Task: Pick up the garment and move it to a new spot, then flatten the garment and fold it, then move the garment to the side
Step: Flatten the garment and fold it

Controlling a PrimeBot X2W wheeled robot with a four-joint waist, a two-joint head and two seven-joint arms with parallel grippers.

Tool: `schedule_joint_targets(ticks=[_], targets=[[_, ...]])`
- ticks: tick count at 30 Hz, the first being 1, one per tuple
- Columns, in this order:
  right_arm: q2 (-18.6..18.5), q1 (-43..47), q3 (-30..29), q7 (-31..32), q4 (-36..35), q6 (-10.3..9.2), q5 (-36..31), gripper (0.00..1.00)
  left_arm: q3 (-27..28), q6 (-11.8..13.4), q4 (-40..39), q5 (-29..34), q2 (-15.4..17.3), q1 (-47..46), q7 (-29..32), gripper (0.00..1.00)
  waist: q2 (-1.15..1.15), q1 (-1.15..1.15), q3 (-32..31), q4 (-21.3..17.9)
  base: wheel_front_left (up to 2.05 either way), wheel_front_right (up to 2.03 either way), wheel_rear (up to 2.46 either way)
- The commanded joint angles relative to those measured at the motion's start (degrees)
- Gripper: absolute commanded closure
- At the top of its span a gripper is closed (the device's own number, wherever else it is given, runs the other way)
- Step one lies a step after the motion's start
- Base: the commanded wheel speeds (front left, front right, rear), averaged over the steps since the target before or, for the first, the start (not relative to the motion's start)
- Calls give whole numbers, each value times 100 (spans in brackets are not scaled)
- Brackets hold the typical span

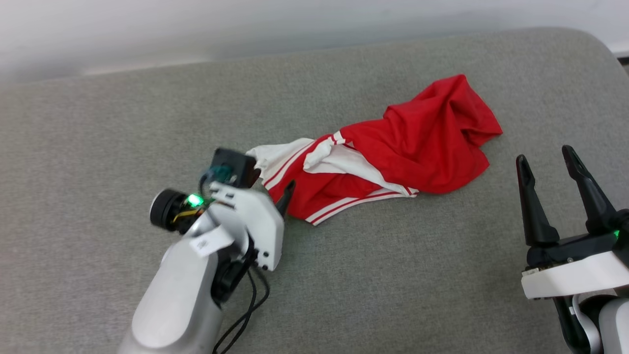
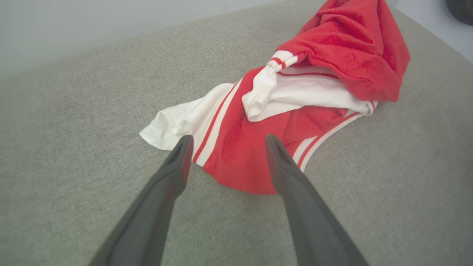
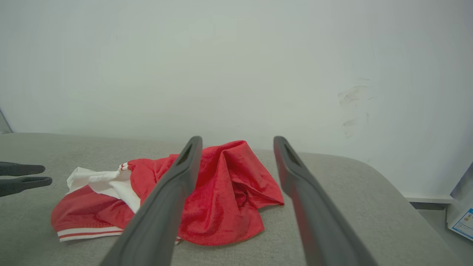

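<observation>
The garment point(image 1: 417, 142) lies crumpled on the grey cushioned surface point(image 1: 368, 275): red cloth bunched at its right end, white sleeve and red-white striped trim at its left. My left gripper point(image 1: 270, 182) is open at the garment's left end; in the left wrist view my left gripper point(image 2: 228, 138) straddles the red hem and striped edge of the garment point(image 2: 343, 40), with nothing pinched. My right gripper point(image 1: 544, 156) stands open to the right of the cloth, apart from it. In the right wrist view my right gripper point(image 3: 237, 139) points at the garment point(image 3: 221, 210), and the left gripper point(image 3: 47, 174) shows at the left edge.
A white wall point(image 3: 236, 66) runs behind the surface. The surface's rounded far-right corner point(image 1: 589, 44) is near the cloth. A white box point(image 3: 462, 218) stands on the floor beyond the right edge. Bare grey surface point(image 1: 98, 123) lies left of and in front of the garment.
</observation>
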Motion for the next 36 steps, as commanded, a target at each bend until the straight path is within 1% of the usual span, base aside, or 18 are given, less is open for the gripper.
schedule_joint_targets(ticks=[1, 4, 7, 9, 11, 15, 16, 17, 21, 27, 31, 36], targets=[[49, -92, 17, -31, -26, -3, -58, 0, -181, -7, 113, -8, 75, -298, 363, 0, 0, 0, 229, -153, 0, 0, 0], [111, -129, 22, -86, -1, -2, -98, 0, -522, -7, 275, -275, 167, -660, 1023, 0, 0, 0, 428, -237, 0, 0, 0], [159, -156, 19, -140, 43, -3, -123, 0, -769, -7, 440, -414, 386, -979, 1481, 0, 0, 0, 598, -290, 0, 0, 0], [181, -195, 32, -176, 70, -2, -152, 0, -939, -7, 581, -422, 510, -1155, 1683, 0, 0, 0, 697, -315, 0, 0, 0], [198, -237, 46, -222, 96, -2, -168, 0, -1076, -7, 722, -498, 569, -1288, 1826, 0, 0, 0, 773, -326, 0, 0, 0], [232, -257, 81, -279, 181, -2, -220, 0, -1499, -8, 1002, -684, 720, -1315, 2078, 0, 0, 0, 849, -323, 0, 0, 0], [235, -268, 82, -284, 200, -2, -234, 0, -1594, -9, 1036, -775, 741, -1286, 2099, 78, 0, 0, 853, -315, 0, 0, 0], [237, -273, 74, -298, 220, -3, -247, 0, -1669, -14, 1036, -867, 749, -1258, 2058, 100, 0, 0, 846, -295, 0, 0, 0], [223, -248, 68, -283, 294, -2, -290, 0, -1879, -13, 861, -1126, 853, -1117, 1798, 100, 0, 0, 709, -174, 0, 0, 0], [187, -111, 5, -171, 366, -2, -312, 0, -2041, -8, 123, -1234, 1166, -675, 1336, 100, 0, 0, 259, 150, 0, 0, 0], [194, -8, -40, -71, 424, -2, -336, 0, -2292, -7, -506, -1246, 1450, -107, 1301, 100, 0, 0, -76, 401, 0, 0, 0], [292, 75, -62, 40, 529, -2, -375, 0, -2687, -6, -1188, -1351, 1739, 711, 1426, 100, 0, 0, -376, 637, 0, 0, 0]])
